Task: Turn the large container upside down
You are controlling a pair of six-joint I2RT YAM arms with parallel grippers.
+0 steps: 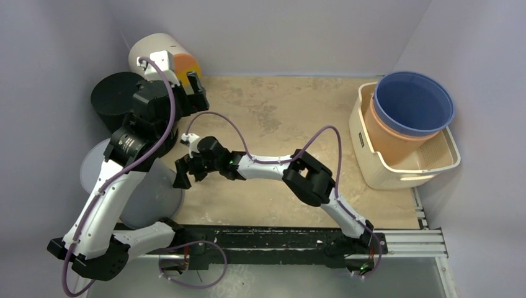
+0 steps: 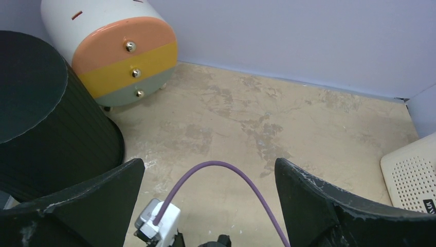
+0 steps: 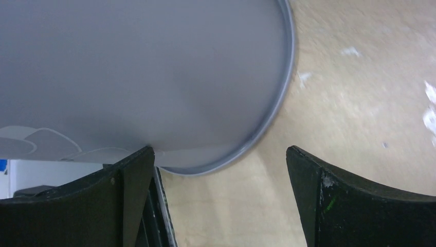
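Grey container (image 1: 152, 200) stands just nearward of the black bin (image 1: 118, 93), half hidden beneath the left arm (image 1: 105, 198). Its round face is up, so we take its axis as vertical, but we cannot tell whether that face is mouth or base. Right gripper (image 1: 183, 172), fingers spread and empty, sits at the container's right rim, so we judge it the nearer one for the tip-over. Left gripper (image 1: 195, 87), likewise spread and empty, hangs just right of the black bin, pointing away from the container.
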